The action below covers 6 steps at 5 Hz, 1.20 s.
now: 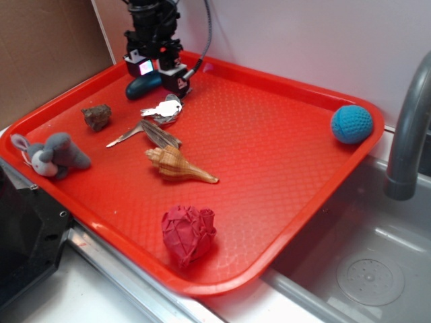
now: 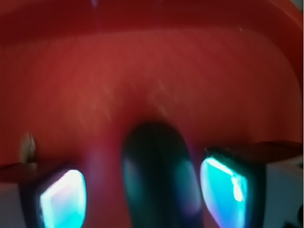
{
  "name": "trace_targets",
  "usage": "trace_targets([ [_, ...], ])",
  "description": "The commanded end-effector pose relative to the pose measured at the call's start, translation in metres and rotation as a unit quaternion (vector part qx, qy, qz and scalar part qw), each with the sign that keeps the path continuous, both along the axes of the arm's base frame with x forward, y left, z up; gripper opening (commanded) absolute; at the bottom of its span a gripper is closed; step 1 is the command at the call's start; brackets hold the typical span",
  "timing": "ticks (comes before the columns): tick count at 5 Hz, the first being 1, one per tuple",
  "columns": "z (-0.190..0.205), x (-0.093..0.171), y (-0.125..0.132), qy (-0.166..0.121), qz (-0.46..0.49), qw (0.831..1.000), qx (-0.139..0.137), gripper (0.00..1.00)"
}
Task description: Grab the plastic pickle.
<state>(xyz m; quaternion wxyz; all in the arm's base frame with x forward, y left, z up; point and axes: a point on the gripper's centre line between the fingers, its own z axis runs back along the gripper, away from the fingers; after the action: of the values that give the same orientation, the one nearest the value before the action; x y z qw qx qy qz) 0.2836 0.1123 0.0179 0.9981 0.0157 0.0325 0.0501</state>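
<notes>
- Dark green-black glossy plastic pickle [image 2: 156, 175], oblong with a rounded end, lies on the red tray [image 1: 269, 134].
- Claw [image 1: 156, 73] open, its fingers [image 2: 64, 199] straddling the pickle with gaps either side.

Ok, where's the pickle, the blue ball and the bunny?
plastic pickle [image 1: 141, 85]: exterior view, its rounded left end.
blue ball [image 1: 351, 124]: exterior view, its middle.
grey bunny [image 1: 59, 152]: exterior view, its body.

Ext view: bright, even light, colours saturated. Soft short shadows under objs on tray [image 1: 269, 155]; pale glare patch on tray's far rim. Focus fair, slight softness overall.

Wrist view: dim, heavily blurred, nothing sharp. Pickle [image 2: 156, 175] a dark out-of-focus blob w/ faint sheen. Fingers [image 2: 64, 199] glow cyan-white, blown out. Tray surface smeared, darker toward corners.
</notes>
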Motion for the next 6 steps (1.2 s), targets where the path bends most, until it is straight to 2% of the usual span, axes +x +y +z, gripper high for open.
trace_targets([
  [1, 0.014, 0.000, 0.010, -0.034, -0.007, 0.999, 0.016, 0.00],
  [2, 0.018, -0.008, 0.006, -0.039, -0.010, 0.999, 0.016, 0.00],
  [3, 0.067, -0.014, -0.016, -0.087, -0.014, 0.996, 0.032, 0.00],
  [4, 0.118, -0.032, -0.054, -0.155, -0.008, 0.988, -0.016, 0.00],
  [5, 0.168, -0.055, -0.093, -0.156, -0.024, 0.987, -0.029, 0.00],
  [6, 0.221, -0.071, -0.111, -0.124, -0.038, 0.990, -0.054, 0.00],
])
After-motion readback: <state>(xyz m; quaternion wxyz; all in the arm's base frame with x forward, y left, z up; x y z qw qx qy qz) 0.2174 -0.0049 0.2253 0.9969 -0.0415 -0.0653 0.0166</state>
